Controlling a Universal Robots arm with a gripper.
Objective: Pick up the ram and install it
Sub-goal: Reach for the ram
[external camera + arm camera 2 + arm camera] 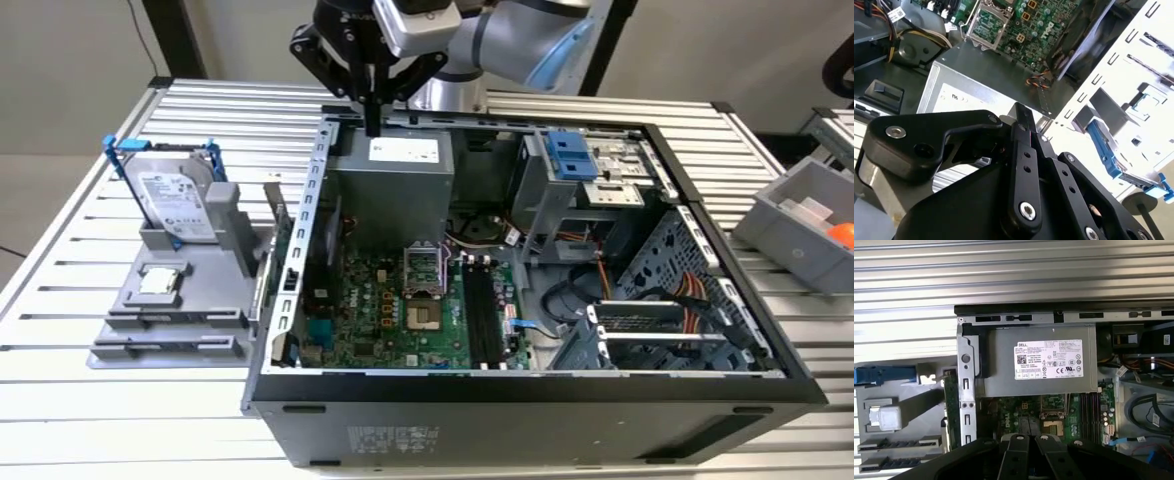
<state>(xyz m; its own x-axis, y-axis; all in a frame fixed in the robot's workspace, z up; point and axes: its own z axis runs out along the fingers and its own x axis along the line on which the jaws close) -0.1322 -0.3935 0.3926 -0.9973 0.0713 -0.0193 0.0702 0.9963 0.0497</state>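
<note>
We logged the gripper shut on nothing above the case's rear corner, with the ram on edge in the grey holder just beside the case wall; we judged a clean grasp needed fingers opened and squared across its flat faces.

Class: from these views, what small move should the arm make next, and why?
Probably shift the gripper toward the exterior view's left. It hangs shut and empty over the power supply, while the ram stands on edge in the grey holder outside the case.
</note>
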